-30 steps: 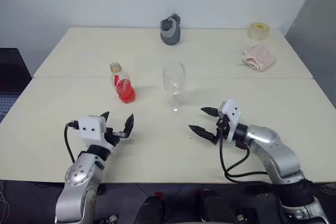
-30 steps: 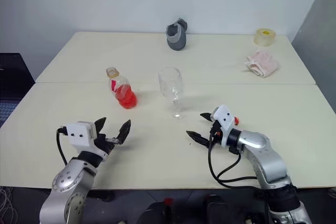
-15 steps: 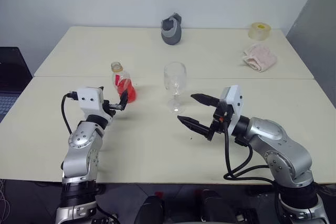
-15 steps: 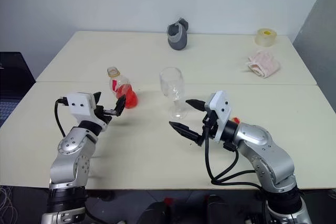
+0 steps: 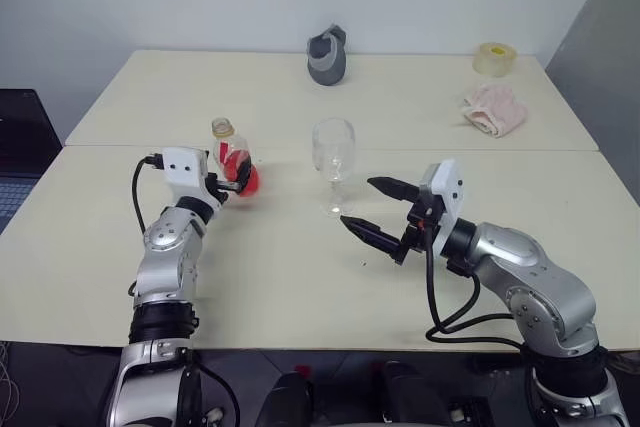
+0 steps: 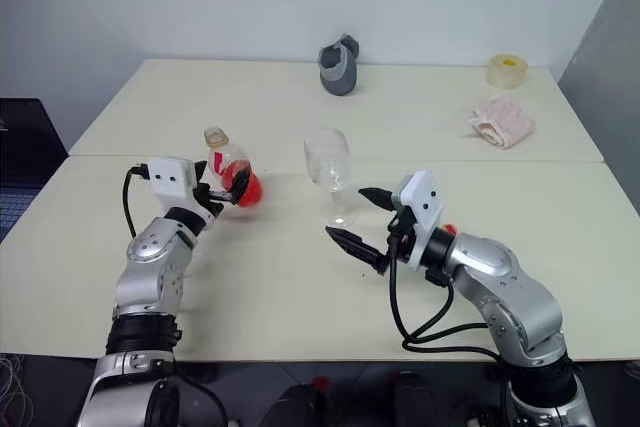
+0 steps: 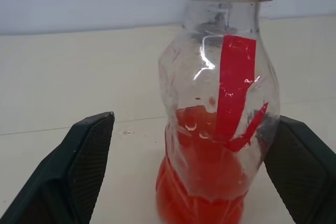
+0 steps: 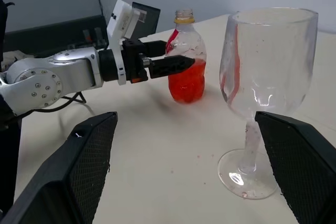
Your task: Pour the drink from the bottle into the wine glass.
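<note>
1. Cream-coloured table (image 5: 300, 277) carries everything; a seam runs across it from left to right, and the bottle and glass stand on or just near that seam.
2. The bottle (image 5: 233, 161) stands upright left of centre, a small clear plastic one with an open neck, a yellowish ring below it and a red strip of label.
3. The drink (image 7: 202, 182) is bright red and fills only the lower part of the bottle.
4. The left claw (image 5: 236, 179) sits level at the bottle's lower body, its two black fingers (image 7: 86, 166) spread wide with the bottle between them. In the left wrist view one finger stands clear of the plastic on one side, while the other lies close beside it; whether that one touches cannot be told.
5. The wine glass (image 5: 333, 162) stands upright just right of the bottle, near the table's middle, clear and holding no liquid, with faint reddish smears on its bowl.
6. The right claw (image 5: 375, 209) hovers above the table to the right of the glass and slightly nearer, pointing left toward its stem. Its fingers gape wide and hold nothing.
7. At the far edge rests a grey cup-like thing (image 5: 326, 55). Far right lie a roll of tape (image 5: 491, 58) and a pink cloth (image 5: 492, 109).
</note>
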`<act>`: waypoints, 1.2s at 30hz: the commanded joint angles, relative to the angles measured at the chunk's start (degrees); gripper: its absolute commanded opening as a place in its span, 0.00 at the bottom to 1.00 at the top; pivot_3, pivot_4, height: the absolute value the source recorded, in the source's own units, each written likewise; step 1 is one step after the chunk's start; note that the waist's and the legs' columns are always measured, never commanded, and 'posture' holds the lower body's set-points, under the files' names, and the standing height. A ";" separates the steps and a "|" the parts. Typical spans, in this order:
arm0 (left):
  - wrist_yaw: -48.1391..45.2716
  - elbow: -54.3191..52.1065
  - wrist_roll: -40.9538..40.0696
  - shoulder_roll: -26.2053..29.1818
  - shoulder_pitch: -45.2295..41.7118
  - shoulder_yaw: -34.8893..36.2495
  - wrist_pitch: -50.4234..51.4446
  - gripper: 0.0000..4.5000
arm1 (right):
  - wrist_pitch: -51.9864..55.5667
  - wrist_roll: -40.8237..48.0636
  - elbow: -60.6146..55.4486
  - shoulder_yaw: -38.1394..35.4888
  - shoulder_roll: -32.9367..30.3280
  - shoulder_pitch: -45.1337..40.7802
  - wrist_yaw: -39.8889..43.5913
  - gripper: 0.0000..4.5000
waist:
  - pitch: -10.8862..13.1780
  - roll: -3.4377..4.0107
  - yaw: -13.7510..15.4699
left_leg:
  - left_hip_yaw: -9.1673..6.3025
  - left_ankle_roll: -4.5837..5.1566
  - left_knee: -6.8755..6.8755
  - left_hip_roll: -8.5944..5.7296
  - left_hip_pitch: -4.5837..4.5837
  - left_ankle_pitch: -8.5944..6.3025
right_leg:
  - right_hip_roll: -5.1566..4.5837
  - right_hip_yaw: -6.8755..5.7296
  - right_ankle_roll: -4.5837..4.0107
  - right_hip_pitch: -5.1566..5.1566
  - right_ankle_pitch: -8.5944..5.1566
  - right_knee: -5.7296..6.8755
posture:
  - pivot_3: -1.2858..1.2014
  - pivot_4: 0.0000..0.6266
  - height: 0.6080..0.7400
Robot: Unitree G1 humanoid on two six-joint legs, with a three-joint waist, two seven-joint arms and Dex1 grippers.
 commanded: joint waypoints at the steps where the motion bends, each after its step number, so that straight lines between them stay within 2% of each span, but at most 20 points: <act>1: -1.36 5.71 1.34 1.12 -4.49 -0.53 -4.44 1.00 | -0.26 1.15 -2.56 -1.30 -0.37 -0.99 -0.67 0.99 | 0.00 -0.01 0.01 | -0.01 0.00 0.01 -0.08 -0.02 0.00 | 0.00 -0.01 0.00 -0.01 0.00 0.00 | 0.52 0.24 1.00; 2: -1.55 6.96 1.43 1.17 -5.14 -0.54 -5.07 1.00 | -0.28 1.17 -2.57 -1.33 -0.46 -0.96 -0.72 0.99 | 0.00 -0.01 0.00 | -0.01 0.00 0.01 -0.18 -0.02 0.00 | 0.00 -0.01 0.00 -0.01 0.00 0.00 | 0.52 0.24 1.00; 5: -2.40 9.50 1.17 1.16 -6.26 -0.30 -6.64 0.88 | -0.40 1.24 -2.76 -1.30 -0.62 -0.79 -1.06 1.00 | 0.00 -0.01 -0.13 | -0.04 0.00 0.01 -0.35 -0.03 0.00 | -0.05 0.01 0.00 -0.03 0.00 0.00 | 0.52 0.24 1.00; 12: -3.80 9.78 0.90 1.59 -5.32 -0.02 -7.62 0.38 | -0.90 1.53 -2.91 -1.32 -1.03 -0.50 -1.60 1.00 | 0.00 -0.01 -0.10 | -0.23 0.00 0.02 -0.39 -0.08 0.00 | -0.10 -0.02 0.00 -0.06 0.00 0.01 | 0.52 0.24 1.00; 15: -3.83 8.88 0.82 1.57 -4.71 -0.05 -6.95 0.23 | -1.11 1.54 -2.86 -1.43 -1.02 -0.48 -1.75 1.00 | 0.00 -0.01 -0.11 | -0.34 0.00 0.02 -0.41 -0.08 0.00 | -0.11 -0.02 0.01 -0.06 0.00 0.01 | 0.52 0.24 1.00; 21: -5.91 4.75 1.45 2.57 -4.22 -1.88 -4.43 0.20 | -1.94 1.67 -1.92 -2.11 -0.82 -1.02 -1.76 1.00 | 0.00 -0.01 -0.13 | -0.44 0.00 0.02 -0.42 -0.08 0.01 | -0.11 -0.03 0.01 -0.06 0.00 0.01 | 0.52 0.24 1.00; 26: -7.89 5.07 3.86 4.23 -9.34 -4.69 -5.39 0.20 | -1.71 2.33 1.04 -4.51 -0.22 -3.75 -2.58 1.00 | 0.01 -0.02 -0.05 | -0.50 0.00 0.04 -0.53 -0.14 0.01 | -0.15 -0.09 0.01 -0.07 0.00 0.01 | 0.52 0.24 1.00; 31: -9.61 8.89 10.18 7.23 -15.33 -9.49 -10.54 0.20 | -2.22 1.58 3.67 -5.22 -0.51 -6.75 -2.17 1.00 | 0.02 -0.05 -0.05 | -0.49 -0.11 0.07 -0.60 -0.26 0.08 | -0.18 -0.19 0.01 -0.12 0.00 -0.01 | 0.52 0.24 1.00; 36: -12.99 12.85 16.55 10.83 -20.72 -14.82 -21.07 0.20 | -3.07 1.09 6.27 -5.18 0.09 -9.83 -2.32 1.00 | 0.02 -0.04 -0.14 | -0.45 -0.11 0.04 -0.63 -0.25 0.08 | -0.19 -0.13 0.01 -0.15 0.00 0.00 | 0.52 0.24 1.00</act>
